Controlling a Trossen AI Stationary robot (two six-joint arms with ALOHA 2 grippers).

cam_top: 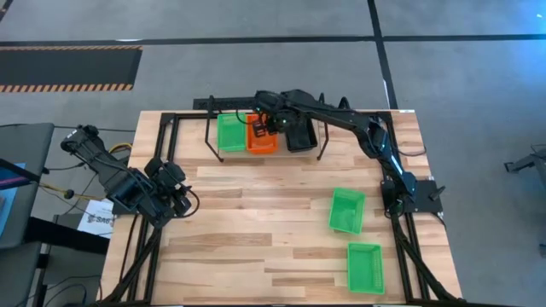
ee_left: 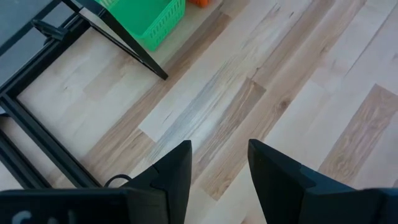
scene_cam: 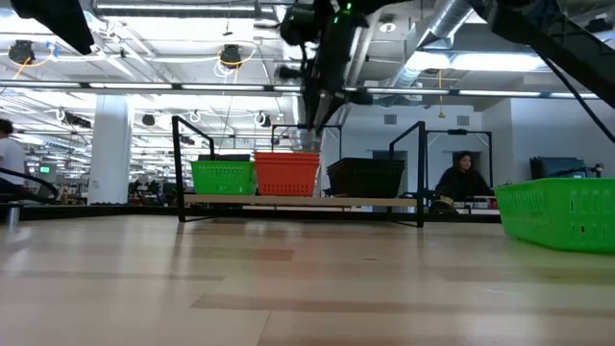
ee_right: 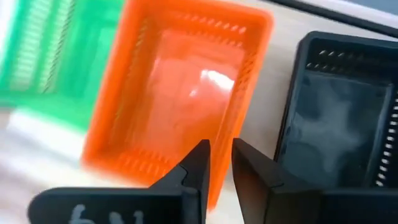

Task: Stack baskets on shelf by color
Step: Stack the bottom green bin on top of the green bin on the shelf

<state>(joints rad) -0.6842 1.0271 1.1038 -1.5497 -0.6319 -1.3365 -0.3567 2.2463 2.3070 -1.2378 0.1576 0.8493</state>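
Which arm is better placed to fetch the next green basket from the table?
Probably the right: both loose green baskets lie on its side, though the right gripper hovers over the shelf.

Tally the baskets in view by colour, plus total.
Green baskets: 3, one on the shelf at, two on the table at and.
Orange baskets: 1 visible from above; any stacked beneath can't be told.
Black baskets: 1 visible; same caveat.
Total: 5

Industrial lab hall: exposed ceiling ducts (scene_cam: pixel 452 24), hanging lamps (scene_cam: pixel 229 56), hazard-striped floor marking (cam_top: pixel 68 68), seated person (scene_cam: pixel 463 183).
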